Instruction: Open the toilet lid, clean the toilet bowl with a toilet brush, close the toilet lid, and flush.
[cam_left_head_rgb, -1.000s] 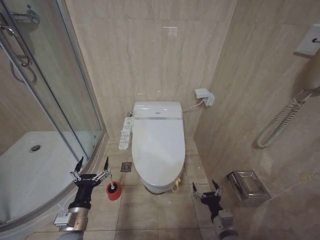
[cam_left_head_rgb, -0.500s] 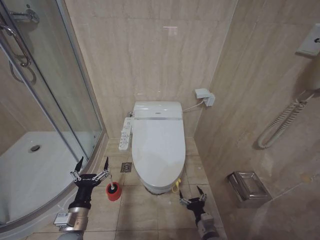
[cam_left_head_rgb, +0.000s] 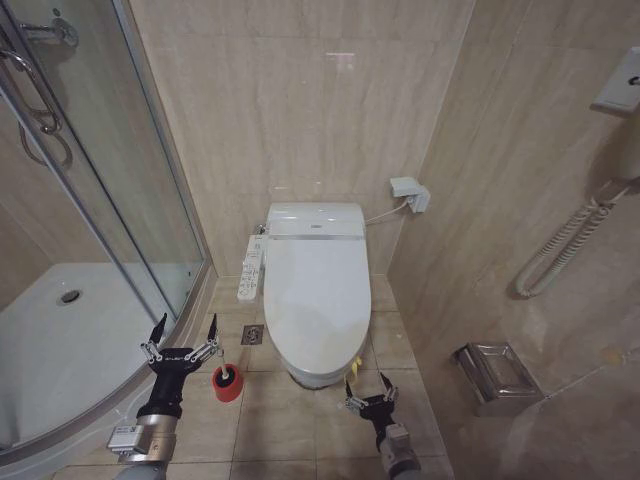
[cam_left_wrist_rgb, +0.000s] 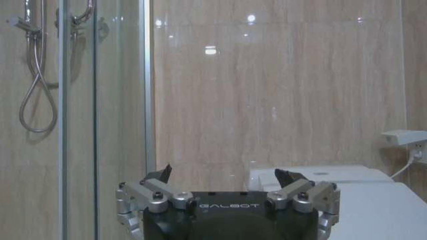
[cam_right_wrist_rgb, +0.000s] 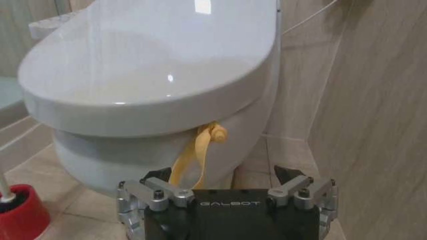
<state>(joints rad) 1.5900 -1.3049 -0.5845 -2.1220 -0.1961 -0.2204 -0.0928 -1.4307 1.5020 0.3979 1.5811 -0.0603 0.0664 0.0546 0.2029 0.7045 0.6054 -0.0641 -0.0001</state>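
- The toilet lid (cam_left_head_rgb: 316, 290) lies shut before me, against the back wall.
- The toilet brush (cam_left_head_rgb: 226, 381) stands left of it.
- My right hand (cam_left_head_rgb: 367, 390) is just before its front edge, my left hand (cam_left_head_rgb: 181, 336) beside the brush.

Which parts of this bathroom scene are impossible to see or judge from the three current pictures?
- Toilet bowl inside: hidden in every view by the closed toilet lid.
- Toilet brush bristles: hidden inside its red cup in the head view; the right wrist view's edge cuts the brush off.
- Yellow ribbon tab, lower end: hidden behind the open right end effector in the right wrist view.
- Left end effector, open: its body is cut off by the left wrist view's edge.
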